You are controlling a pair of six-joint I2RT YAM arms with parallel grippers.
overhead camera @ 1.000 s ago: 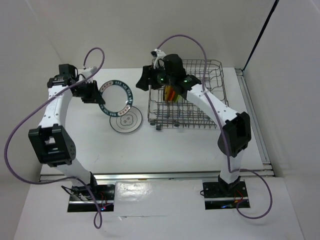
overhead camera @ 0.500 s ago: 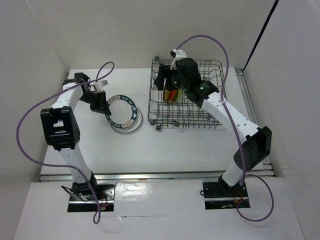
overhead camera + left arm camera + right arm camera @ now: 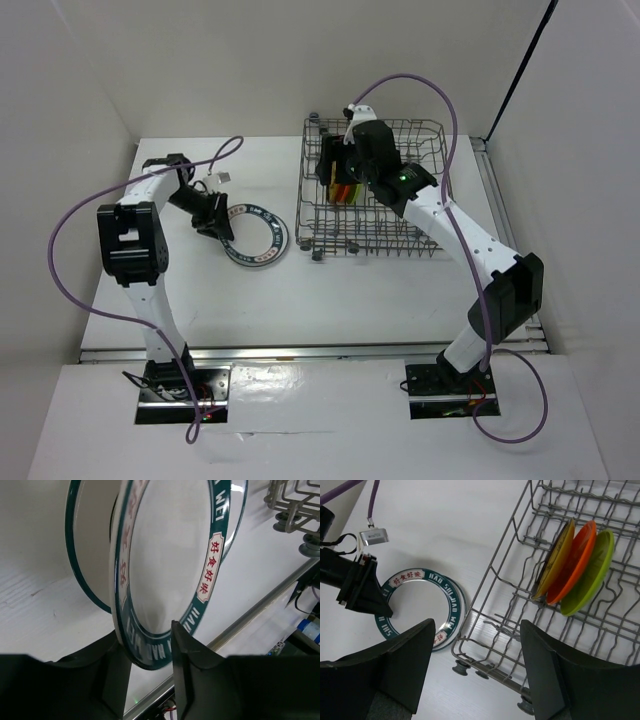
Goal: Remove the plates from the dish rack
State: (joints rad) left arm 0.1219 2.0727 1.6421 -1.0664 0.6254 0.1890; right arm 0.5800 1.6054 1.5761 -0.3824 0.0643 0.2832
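The left gripper (image 3: 148, 646) is letting go of the blue-rimmed plate (image 3: 170, 555), the right gripper (image 3: 476, 630) gapes above the dish rack (image 3: 510, 525); let go while tilted, it may clatter

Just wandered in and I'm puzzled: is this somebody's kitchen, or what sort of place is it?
Probably a robotics test bench, not a kitchen: two robot arms bolted at the edge of a white table, plain white panels boxing it in, and a dish rack with plates standing on that table.
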